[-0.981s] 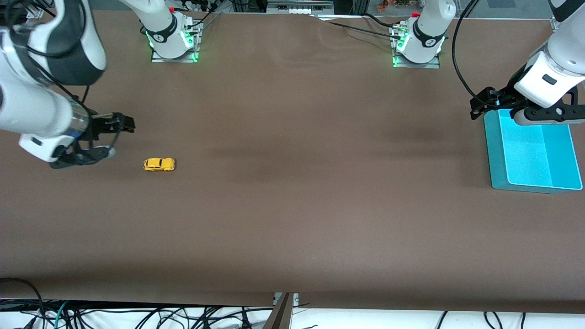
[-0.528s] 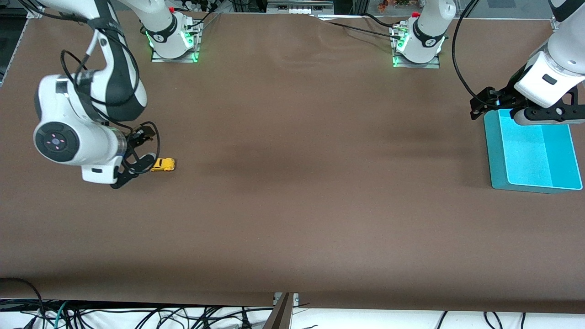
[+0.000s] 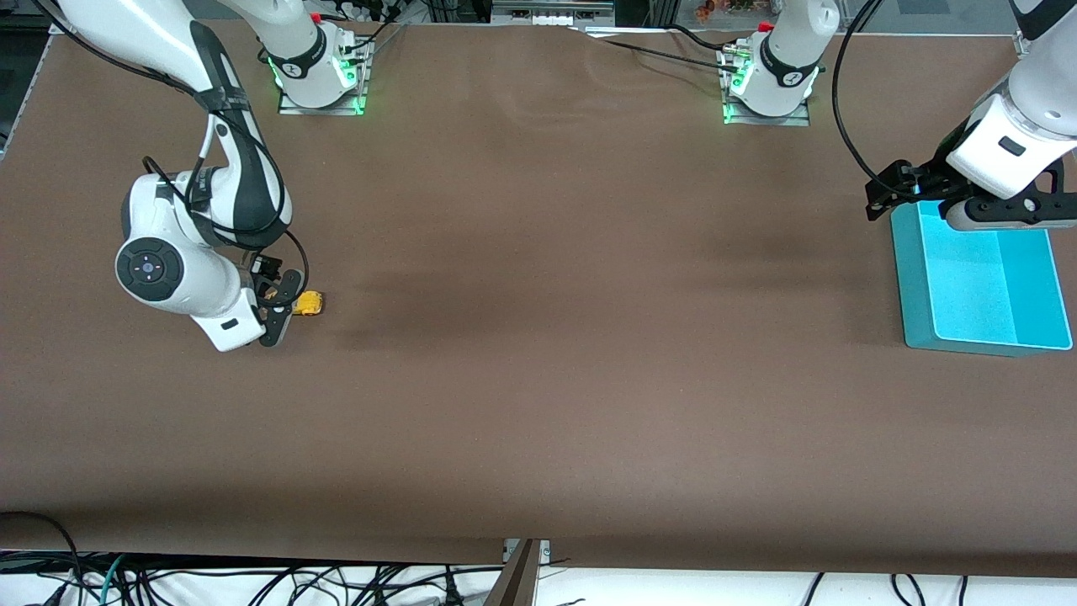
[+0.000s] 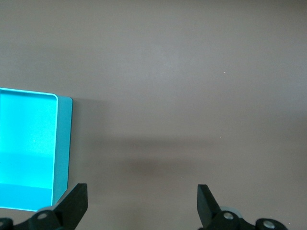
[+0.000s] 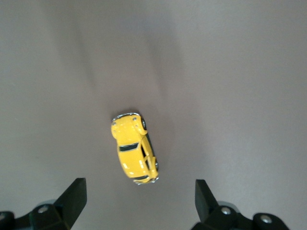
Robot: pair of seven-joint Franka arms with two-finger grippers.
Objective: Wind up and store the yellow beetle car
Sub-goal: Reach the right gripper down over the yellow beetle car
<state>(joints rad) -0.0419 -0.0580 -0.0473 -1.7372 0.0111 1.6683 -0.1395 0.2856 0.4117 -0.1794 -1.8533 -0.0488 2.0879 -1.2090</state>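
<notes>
The yellow beetle car [image 3: 311, 303] stands on the brown table toward the right arm's end, partly covered by the right arm's hand. In the right wrist view the car [image 5: 134, 148] lies on the table on its wheels, just ahead of the gap between the fingers. My right gripper [image 3: 281, 308] is open and empty, pointing down over the car, not touching it; it shows in its own view [image 5: 139, 191] too. My left gripper [image 3: 888, 192] is open and empty in its own view [image 4: 141, 194], waiting above the table beside the cyan tray.
A cyan tray [image 3: 911, 286] sits at the left arm's end of the table, and its rim [image 4: 62, 143] shows in the left wrist view. The two arm bases [image 3: 320, 76] stand along the edge farthest from the front camera. Cables hang below the nearest edge.
My right arm has swung in toward the car and turned its gripper downward, so the gripper now hangs over the car. The car and the left arm have not moved.
</notes>
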